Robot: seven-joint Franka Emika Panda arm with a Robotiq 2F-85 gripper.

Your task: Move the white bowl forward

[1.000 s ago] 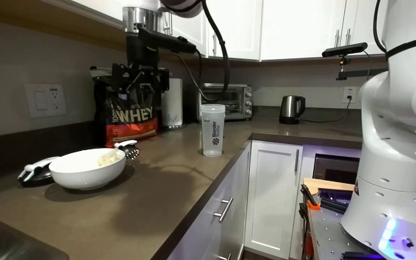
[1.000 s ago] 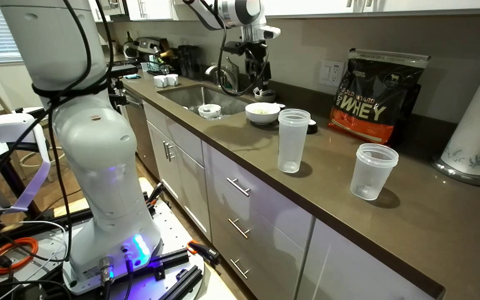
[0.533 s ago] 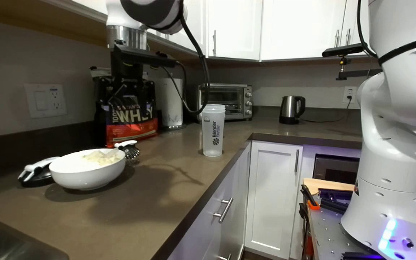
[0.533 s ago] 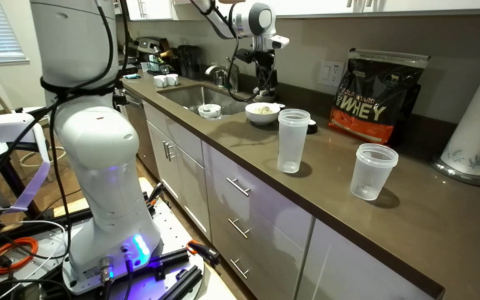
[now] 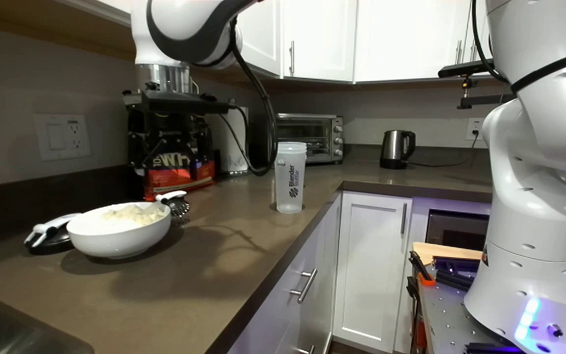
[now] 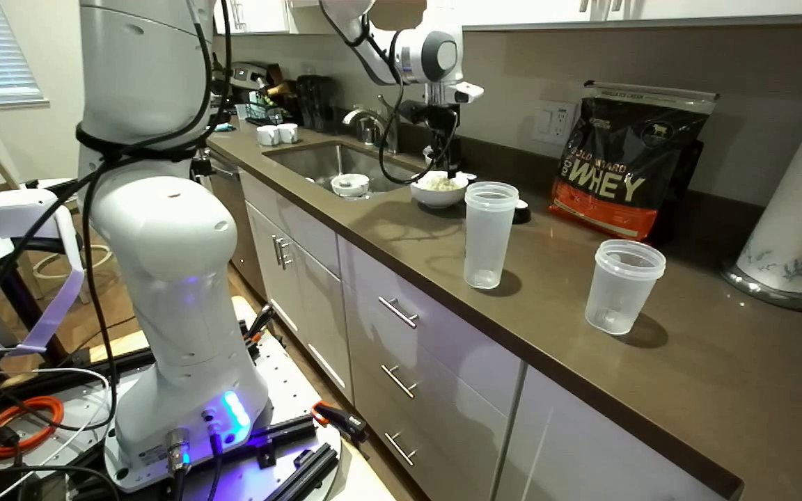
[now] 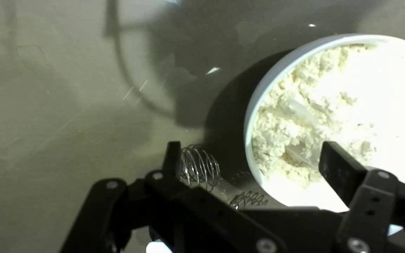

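Glossy, round white bowl; pale contents, seemingly crumbly. Gripper jaws spread apart.

The Franka arm stands on its blue-lit base, and in both exterior views the wrist hangs with the black Robotiq gripper pointing down. In the wrist view its jaws stand wide apart, a broad gap between them.

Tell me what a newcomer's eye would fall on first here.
Probably the glossy white bowl of clumpy, pale powder on the brown counter, partly overlapped by the open gripper in the wrist view. Next, the black-and-red WHEY bag standing by the wall. Then the blue light strip low on the robot's white base.
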